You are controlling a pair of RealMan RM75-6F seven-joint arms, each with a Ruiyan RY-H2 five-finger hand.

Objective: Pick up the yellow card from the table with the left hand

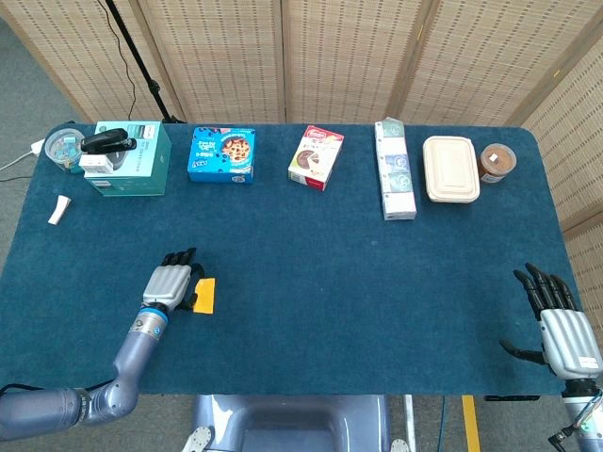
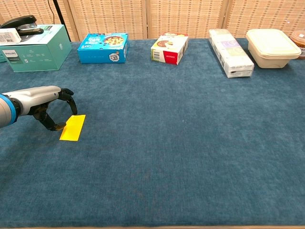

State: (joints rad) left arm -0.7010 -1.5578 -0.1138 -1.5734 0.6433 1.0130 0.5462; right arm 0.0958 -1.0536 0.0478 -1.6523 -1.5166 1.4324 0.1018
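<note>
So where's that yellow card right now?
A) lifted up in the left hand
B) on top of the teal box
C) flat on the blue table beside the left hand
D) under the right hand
C: the yellow card lies flat on the table, with the left hand at its edge.

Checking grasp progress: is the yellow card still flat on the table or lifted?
Flat. The card lies on the table in both views; the left hand is at its left edge, fingertips beside it, not gripping it.

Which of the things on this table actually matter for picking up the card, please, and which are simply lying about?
Part of the job:
yellow card
left robot hand

Lying about:
teal box
stapler
blue box
cake-mix box
beige container
</note>
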